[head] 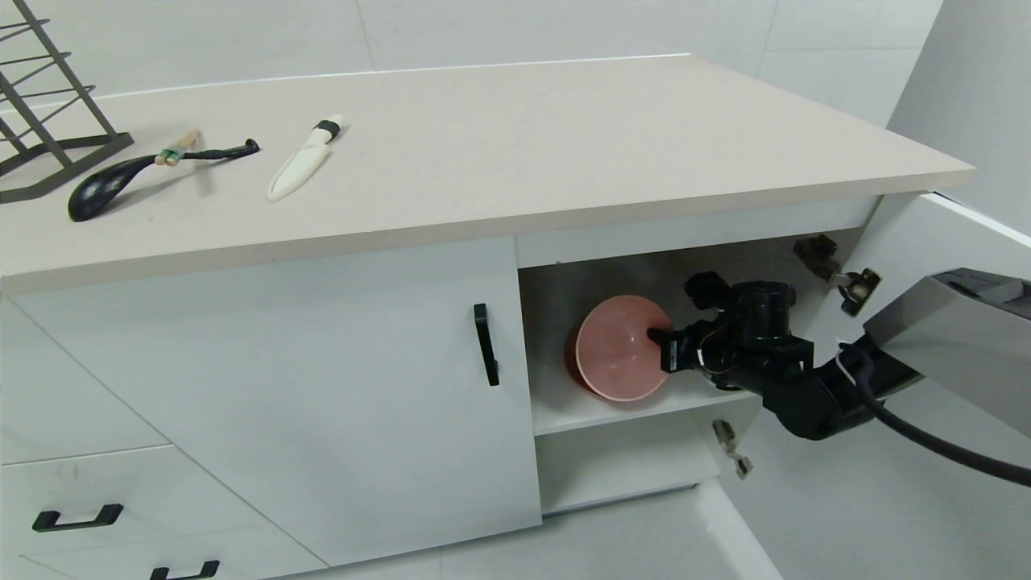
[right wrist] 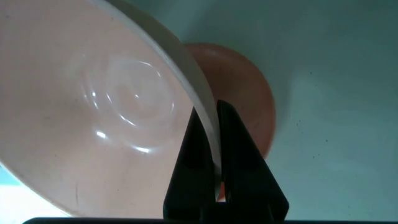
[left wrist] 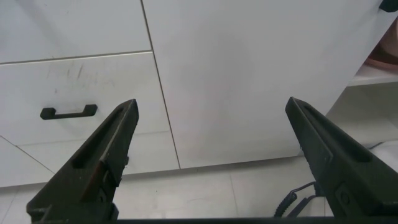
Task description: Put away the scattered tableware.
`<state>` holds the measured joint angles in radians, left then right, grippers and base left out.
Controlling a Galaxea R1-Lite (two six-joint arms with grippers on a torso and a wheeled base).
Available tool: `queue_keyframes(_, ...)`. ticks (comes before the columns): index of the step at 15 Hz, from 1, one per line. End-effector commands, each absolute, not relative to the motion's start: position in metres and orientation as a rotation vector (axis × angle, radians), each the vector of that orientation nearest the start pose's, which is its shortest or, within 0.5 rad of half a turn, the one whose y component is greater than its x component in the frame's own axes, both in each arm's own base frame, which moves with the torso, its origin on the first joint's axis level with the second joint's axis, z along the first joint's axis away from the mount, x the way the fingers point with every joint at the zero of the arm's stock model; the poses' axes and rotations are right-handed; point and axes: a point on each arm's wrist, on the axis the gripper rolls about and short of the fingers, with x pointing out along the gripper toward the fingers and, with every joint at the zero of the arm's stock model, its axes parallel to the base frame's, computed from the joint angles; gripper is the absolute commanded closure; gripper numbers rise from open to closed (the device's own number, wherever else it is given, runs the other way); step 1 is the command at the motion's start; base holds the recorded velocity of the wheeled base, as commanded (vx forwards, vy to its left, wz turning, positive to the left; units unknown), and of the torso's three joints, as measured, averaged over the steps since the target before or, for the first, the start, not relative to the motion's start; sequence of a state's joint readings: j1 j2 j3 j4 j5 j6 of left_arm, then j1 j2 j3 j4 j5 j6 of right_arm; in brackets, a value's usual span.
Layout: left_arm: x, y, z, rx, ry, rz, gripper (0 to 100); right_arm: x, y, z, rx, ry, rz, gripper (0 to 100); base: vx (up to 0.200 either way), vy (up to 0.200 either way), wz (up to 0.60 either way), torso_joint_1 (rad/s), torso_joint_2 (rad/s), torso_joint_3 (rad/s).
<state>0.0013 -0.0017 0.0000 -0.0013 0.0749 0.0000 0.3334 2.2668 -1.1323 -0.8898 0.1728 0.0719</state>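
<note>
On the beige countertop (head: 523, 137), under white tiled walls, lie a black spoon (head: 101, 189) and a sheathed knife (head: 302, 161). In the open cupboard below, the pink bowl (head: 616, 350) is tilted over a reddish dish on the shelf (head: 564, 415) with its hollow facing outward. The right gripper (head: 659, 348) pinches its rim. The left gripper (left wrist: 211, 104) gapes wide.

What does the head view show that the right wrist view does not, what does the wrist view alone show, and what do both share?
Head view only: the beige countertop carrying a black ladle, a white sheathed knife and a dark wire rack, plus the closed white cabinet door with its black handle.
Right wrist view only: how the black fingers straddle the rim of the round pink bowl, one on each side.
Both: that bowl, held by the right gripper inside the open cabinet.
</note>
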Motion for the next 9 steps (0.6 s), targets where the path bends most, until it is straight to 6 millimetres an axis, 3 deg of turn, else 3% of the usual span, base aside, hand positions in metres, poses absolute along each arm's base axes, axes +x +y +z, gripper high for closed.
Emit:
queue_keyframes(1,-0.0229,0.0017,0.0756,-0.002,-0.002,0.077,0,0.4122,0.1452,0.0722,0.05,0.274,0.491,100,0.0,0.0,0.0,0.0,0.0,0.0)
queue_keyframes(9,-0.0229,0.0016,0.0756,-0.005,-0.002,0.075,0,0.4134,0.1447,0.0682,0.048,0.277,0.482,100,0.0,0.0,0.0,0.0,0.0,0.0)
